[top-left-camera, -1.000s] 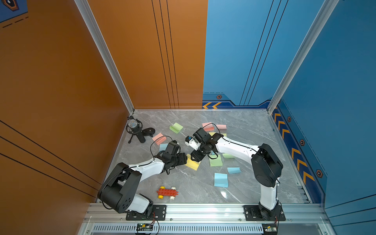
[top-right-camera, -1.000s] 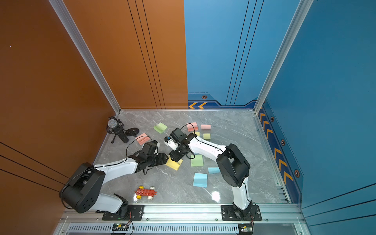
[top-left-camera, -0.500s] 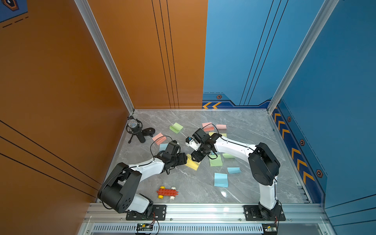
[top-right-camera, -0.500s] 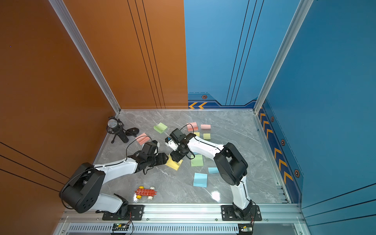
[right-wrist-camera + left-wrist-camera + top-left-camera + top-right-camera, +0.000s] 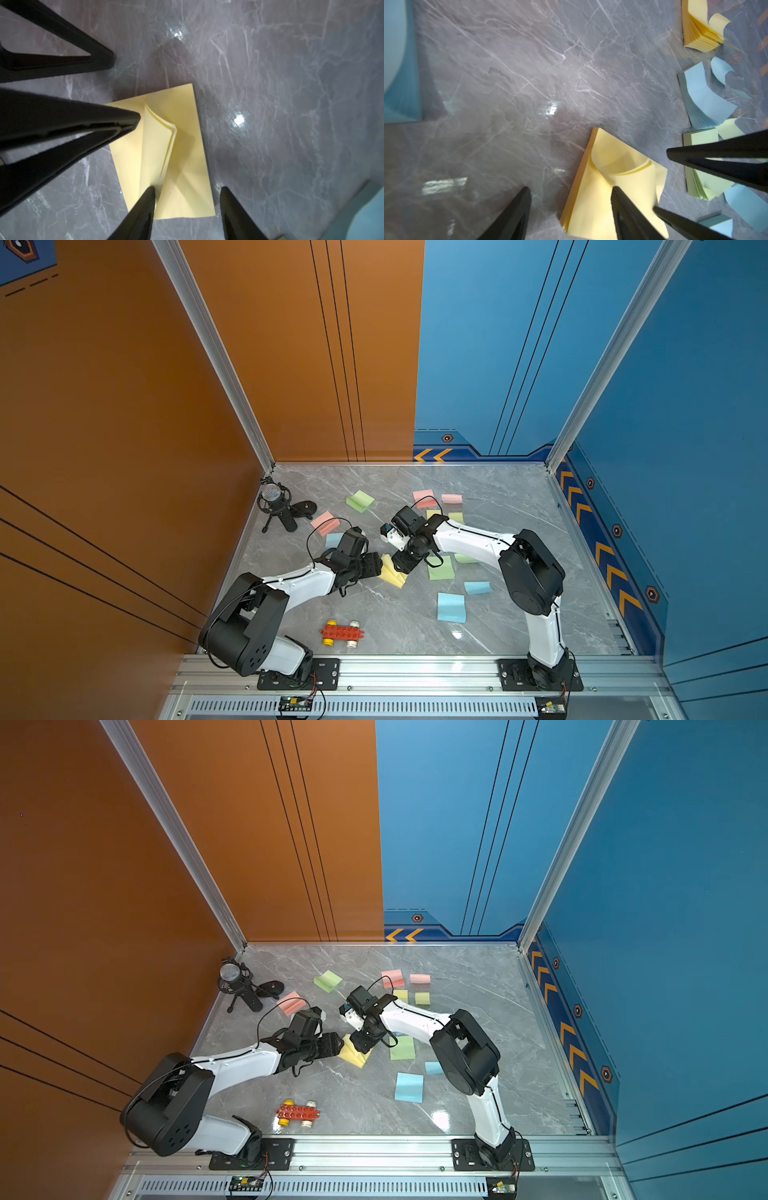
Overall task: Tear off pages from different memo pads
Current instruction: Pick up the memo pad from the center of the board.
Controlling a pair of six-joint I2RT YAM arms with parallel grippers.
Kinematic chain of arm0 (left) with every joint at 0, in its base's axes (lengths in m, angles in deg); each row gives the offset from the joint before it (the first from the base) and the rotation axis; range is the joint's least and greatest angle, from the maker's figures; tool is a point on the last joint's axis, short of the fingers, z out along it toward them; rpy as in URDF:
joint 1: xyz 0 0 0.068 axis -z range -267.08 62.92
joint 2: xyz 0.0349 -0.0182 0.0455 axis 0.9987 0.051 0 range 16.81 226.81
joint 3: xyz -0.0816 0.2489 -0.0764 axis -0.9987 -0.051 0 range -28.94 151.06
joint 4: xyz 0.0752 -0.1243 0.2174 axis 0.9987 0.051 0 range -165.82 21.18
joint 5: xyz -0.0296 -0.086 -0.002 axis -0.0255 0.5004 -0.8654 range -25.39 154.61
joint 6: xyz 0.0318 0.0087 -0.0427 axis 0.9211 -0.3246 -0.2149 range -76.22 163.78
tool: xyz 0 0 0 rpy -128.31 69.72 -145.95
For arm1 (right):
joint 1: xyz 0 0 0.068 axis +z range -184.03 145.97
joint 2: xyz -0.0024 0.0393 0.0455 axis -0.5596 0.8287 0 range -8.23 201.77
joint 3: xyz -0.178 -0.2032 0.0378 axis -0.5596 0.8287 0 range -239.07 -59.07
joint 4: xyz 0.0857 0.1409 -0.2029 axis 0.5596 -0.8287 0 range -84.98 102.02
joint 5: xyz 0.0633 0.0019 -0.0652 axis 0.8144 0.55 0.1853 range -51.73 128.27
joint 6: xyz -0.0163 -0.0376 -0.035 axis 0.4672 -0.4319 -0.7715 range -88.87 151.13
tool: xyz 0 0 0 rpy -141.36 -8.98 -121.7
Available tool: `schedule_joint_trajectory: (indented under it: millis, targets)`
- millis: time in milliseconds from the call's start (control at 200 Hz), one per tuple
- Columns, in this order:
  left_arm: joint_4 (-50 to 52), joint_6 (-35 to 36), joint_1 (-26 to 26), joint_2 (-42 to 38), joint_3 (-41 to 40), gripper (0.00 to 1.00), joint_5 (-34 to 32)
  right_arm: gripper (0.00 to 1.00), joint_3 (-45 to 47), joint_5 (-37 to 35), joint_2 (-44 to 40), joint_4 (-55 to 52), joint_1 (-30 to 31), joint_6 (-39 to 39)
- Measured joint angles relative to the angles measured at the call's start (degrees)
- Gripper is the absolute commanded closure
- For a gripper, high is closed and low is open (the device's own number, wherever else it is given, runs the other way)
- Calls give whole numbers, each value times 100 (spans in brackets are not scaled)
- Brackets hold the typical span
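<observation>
While left hand [image 5: 571, 188] presses the yellow pad [image 5: 643, 187], right hand [image 5: 187, 188] touches its pages [image 5: 158, 141].

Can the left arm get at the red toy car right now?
Probably yes: the toy car lies on bare table close to the left arm, and the left tool, open at the yellow pad, holds nothing.

Tabletop stock
Robot arms [image 5: 307, 583] 2; toy car [image 5: 341, 632] 1; microphone [image 5: 272, 493] 1; paper pads and sheets [image 5: 451, 607] 14: pink 3, green 4, blue 5, yellow 2
</observation>
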Motion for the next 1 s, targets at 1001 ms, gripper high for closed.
schedule_joint_trajectory:
  millis: [1001]
  targets:
    - [39, -28, 0, -76, -48, 34, 24, 41, -81, 96, 59, -4, 114, 4]
